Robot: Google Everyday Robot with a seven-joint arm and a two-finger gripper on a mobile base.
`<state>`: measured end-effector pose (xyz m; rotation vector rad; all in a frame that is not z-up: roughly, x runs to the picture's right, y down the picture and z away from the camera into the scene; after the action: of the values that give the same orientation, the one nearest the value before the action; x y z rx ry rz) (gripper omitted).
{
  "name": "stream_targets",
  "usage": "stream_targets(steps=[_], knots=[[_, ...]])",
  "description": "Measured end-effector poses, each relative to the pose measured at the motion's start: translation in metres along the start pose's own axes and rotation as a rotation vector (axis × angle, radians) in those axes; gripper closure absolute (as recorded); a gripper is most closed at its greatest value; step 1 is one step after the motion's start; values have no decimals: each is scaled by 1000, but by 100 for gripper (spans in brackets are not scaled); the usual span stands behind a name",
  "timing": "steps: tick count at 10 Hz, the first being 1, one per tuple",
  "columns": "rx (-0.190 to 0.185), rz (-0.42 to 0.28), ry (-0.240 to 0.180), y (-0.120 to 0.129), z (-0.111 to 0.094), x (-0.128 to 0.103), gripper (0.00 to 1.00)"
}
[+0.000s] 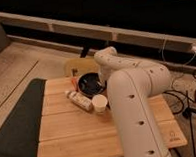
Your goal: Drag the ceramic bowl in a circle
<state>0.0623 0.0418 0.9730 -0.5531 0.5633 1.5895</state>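
The ceramic bowl (90,84), round, glossy and black, sits on the wooden table (70,135) near its far edge. My white arm reaches up from the lower right and bends down over the bowl. The gripper (102,78) is at the bowl's right rim, mostly hidden behind the wrist. It is shut, but the wrist hides whether it holds the rim.
A small white paper cup (99,103) stands just in front of the bowl. A light bottle (79,100) lies on its side to the cup's left. A yellow round seat (79,67) is behind the table. A dark mat (19,123) lies on the floor at left.
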Motion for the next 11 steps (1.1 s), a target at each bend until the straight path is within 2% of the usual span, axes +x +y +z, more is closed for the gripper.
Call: stream_targets(steps=[3,5,8,11], knots=[[8,50,54,-27,5,25,100],[34,87,62,-51,3,26,100],[84,104,24,-70,-10,6,100],[110,80,-8,-66,-12,-18,100]])
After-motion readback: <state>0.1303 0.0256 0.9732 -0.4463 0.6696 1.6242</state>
